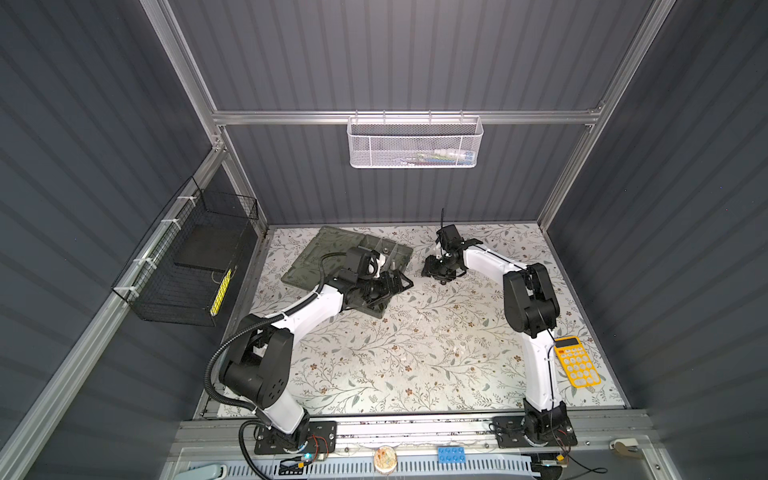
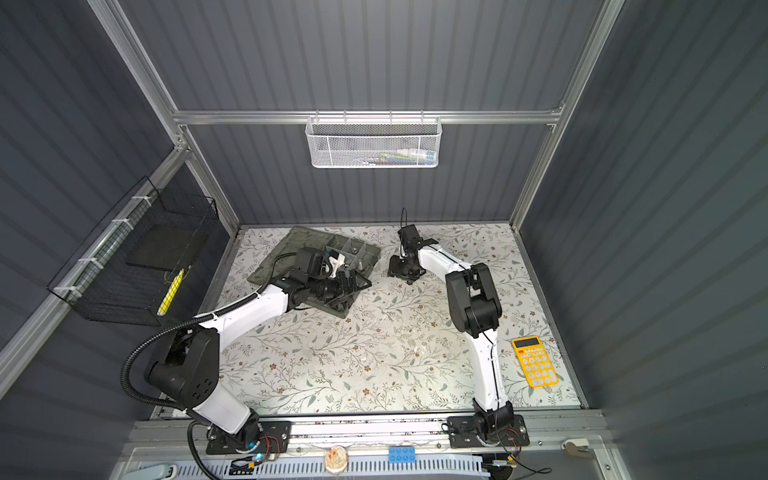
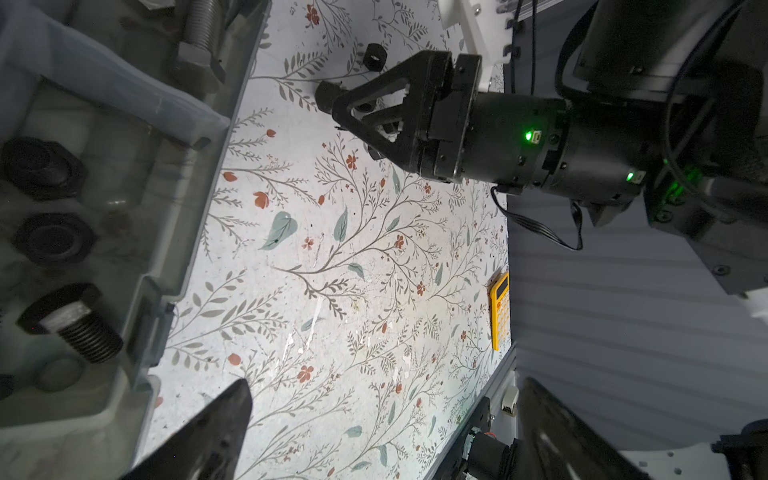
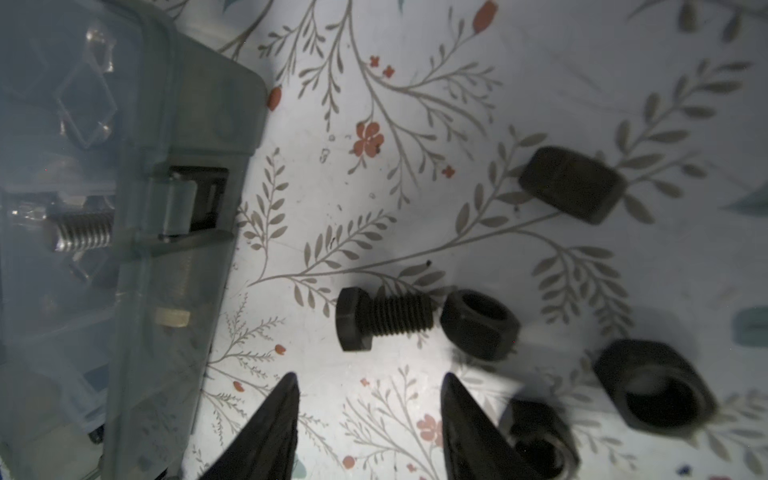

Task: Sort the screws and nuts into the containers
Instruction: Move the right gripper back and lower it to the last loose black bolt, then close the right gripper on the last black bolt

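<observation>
At the near end, the right hand [image 4: 370, 384]: jaws roughly half apart, nothing between them. Just ahead of the fingertips, on the bench [image 4: 415, 104], a black screw [image 4: 382, 320], flat on its side, untouched.

Long axis of the screw along the same line as the gap from fingertip to fingertip. Hex head toward the organizer box [image 4: 137, 291], shank tip toward a black nut [image 4: 478, 324] close against it. Touching or just apart, cannot tell.

Looks short enough to fit lengthwise inside the gap, with little to spare. Likely outcome of a straight advance and squeeze: head pinched against tip, the nut fouling one finger. Probably safer after a turn of the wrist, to clamp across the shank instead.

Farther out, other black nuts [image 4: 571, 183], loose on the bench and apart from one another, one of them blurred and hard beside a finger. Off to the side, the box wall, and behind it a silver screw [image 4: 83, 237] lying in a compartment.

Farthest, the left hand [image 3: 386, 419]: spread wide, empty, hanging by the box's rim, next to compartments holding boxed nuts [image 3: 41, 166] and a boxed black screw [image 3: 75, 324]. Nearer of the two to the loose screw: the right, plainly. Sorting partly done, judging by the pieces left outside.
</observation>
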Robot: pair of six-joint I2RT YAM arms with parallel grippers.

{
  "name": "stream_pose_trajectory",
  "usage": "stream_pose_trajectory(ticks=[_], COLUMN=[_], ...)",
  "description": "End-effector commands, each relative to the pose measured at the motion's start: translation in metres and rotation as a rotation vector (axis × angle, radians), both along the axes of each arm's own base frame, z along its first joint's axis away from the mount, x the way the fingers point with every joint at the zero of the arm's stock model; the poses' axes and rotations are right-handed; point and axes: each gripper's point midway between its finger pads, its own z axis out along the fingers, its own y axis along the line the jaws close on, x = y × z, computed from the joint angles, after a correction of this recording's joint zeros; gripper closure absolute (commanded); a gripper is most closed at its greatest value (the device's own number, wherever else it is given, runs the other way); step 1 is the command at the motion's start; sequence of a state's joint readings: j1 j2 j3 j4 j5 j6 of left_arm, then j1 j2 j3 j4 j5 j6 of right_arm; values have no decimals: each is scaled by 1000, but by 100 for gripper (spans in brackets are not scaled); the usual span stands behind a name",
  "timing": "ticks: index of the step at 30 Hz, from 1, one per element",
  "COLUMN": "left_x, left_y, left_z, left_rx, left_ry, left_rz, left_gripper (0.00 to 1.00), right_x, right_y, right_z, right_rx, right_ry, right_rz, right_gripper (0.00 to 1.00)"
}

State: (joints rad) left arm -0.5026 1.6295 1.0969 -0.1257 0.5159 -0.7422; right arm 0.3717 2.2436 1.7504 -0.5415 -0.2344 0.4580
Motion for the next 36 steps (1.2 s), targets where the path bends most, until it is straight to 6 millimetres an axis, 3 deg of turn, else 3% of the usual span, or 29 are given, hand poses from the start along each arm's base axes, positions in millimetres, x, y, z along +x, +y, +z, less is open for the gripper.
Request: stream_pose_trajectory(ticks=[1,16,36], left_x=[7,10,8], left_y=[-2,-5,-3], left_z=[1,-7,-5], left_rx=[5,25,30], left_ry=[-5,6,-1], left_rz=[4,-15,-18], left_gripper=[0,0,0], right_x=[8,19,6], right_y=[-8,2,7], right_z=[0,-18,-40], right_rx=[-26,4,-63], right_ry=[-10,27,77], right_rz=[-3,-13,26], right_gripper=[44,43,56])
